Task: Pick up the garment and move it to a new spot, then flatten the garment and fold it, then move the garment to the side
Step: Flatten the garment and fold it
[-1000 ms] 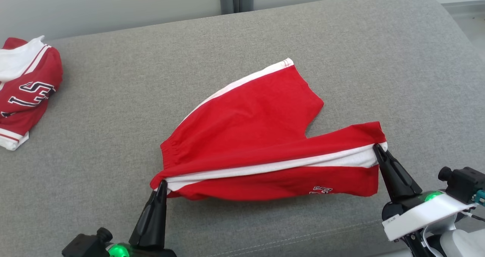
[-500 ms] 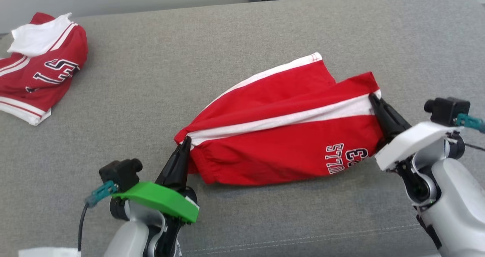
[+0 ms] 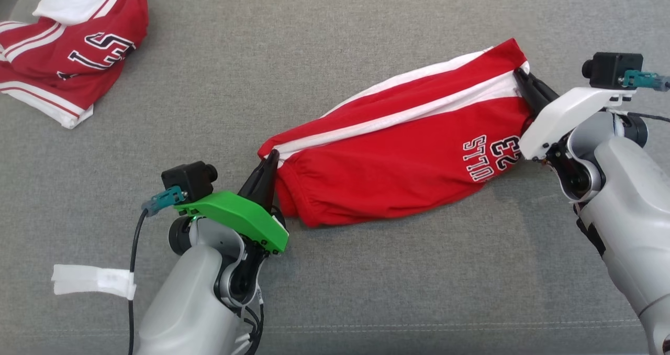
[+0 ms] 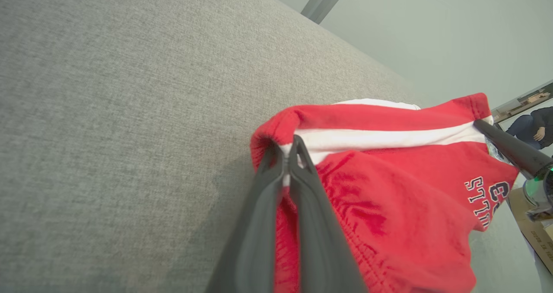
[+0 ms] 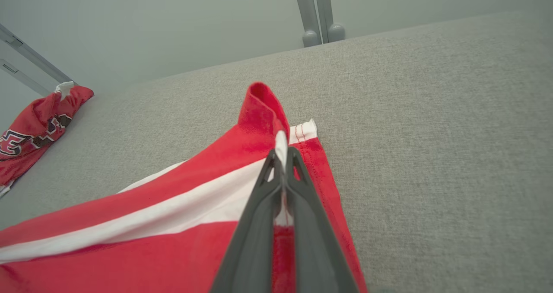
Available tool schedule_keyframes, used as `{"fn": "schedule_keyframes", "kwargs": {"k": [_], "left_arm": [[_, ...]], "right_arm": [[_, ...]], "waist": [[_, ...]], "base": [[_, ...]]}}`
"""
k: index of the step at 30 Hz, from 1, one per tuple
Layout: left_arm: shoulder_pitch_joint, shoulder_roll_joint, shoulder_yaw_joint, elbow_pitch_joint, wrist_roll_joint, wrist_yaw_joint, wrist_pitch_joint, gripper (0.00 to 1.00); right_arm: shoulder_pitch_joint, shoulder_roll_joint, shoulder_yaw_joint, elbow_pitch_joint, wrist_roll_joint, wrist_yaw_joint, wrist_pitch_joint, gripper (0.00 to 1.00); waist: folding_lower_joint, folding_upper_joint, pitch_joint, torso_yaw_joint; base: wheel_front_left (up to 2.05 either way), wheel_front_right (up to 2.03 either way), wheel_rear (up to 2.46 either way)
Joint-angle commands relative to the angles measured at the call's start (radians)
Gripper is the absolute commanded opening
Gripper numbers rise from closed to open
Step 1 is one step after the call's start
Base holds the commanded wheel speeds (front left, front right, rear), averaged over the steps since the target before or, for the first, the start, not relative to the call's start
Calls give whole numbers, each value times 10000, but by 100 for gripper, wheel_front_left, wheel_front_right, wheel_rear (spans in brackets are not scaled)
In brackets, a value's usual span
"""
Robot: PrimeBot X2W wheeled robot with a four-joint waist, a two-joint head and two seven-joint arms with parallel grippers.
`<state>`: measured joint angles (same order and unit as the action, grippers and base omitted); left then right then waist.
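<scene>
The garment (image 3: 398, 151) is a pair of red shorts with white side stripes and dark lettering, folded over itself on the grey cushion. My left gripper (image 3: 272, 158) is shut on its waistband end, seen close in the left wrist view (image 4: 288, 145). My right gripper (image 3: 519, 75) is shut on the leg hem at the far right, and its fingers pinch the white stripe (image 5: 281, 152). The cloth (image 5: 129, 232) hangs stretched between both grippers, its lower half sagging onto the cushion.
A second red and white garment (image 3: 63, 51) lies crumpled at the far left corner of the grey cushion (image 3: 261, 56). A white tag (image 3: 91, 281) hangs from my left arm's cable. A grey wall with a post (image 5: 317, 12) stands behind the cushion.
Both grippers have carried the held edge down and away from me, folding the shorts onto themselves, so more of the lettering now shows. The head camera has tilted down and shifted.
</scene>
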<state>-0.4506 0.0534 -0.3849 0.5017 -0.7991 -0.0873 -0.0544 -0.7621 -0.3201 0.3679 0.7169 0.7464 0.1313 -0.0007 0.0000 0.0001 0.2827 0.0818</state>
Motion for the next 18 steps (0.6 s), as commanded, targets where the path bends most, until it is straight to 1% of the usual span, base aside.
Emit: {"fn": "schedule_keyframes", "kwargs": {"k": [1,4,5,6,10,15,16,17,18], "left_arm": [[-392,13,-97,233,-75,3,-110,0],[-737,-9,-278,562,-248,7,-213,0],[-737,-9,-278,562,-248,7,-213,0],[-984,-10,-377,741,-355,30,-322,0],[-1248,-16,-636,857,-515,43,-496,0],[-1470,-18,-1251,671,-495,54,-728,0],[-1490,-18,-1320,626,-472,83,-735,0],[-1503,-19,-1385,570,-454,116,-746,0],[-1519,-19,-1448,520,-411,165,-753,0]], "right_arm": [[-418,-71,178,395,166,-11,-106,0],[-901,-72,494,912,368,-11,-183,0],[-901,-72,494,912,368,-11,-183,0],[-1199,-103,685,1237,480,-11,-254,0],[-1549,-129,981,1647,664,-11,-345,0],[-1947,-229,1602,2063,1010,-11,-604,0],[-1983,-258,1698,2107,1082,-11,-644,2],[-2032,-295,1804,2149,1151,-11,-690,11],[-2089,-327,1898,2178,1197,-11,-751,16]], "waist": [[0,-1,448,384],[0,-1,668,473],[0,-1,668,473],[0,-1,801,510],[0,-1,952,537],[0,-1,1089,587],[0,-1,1099,599],[0,-1,1108,612],[0,-1,1119,622]], "base": [[0,0,0],[0,0,0],[0,0,0],[0,0,0],[0,0,0],[0,0,0],[0,0,0],[0,0,0],[0,0,0]]}}
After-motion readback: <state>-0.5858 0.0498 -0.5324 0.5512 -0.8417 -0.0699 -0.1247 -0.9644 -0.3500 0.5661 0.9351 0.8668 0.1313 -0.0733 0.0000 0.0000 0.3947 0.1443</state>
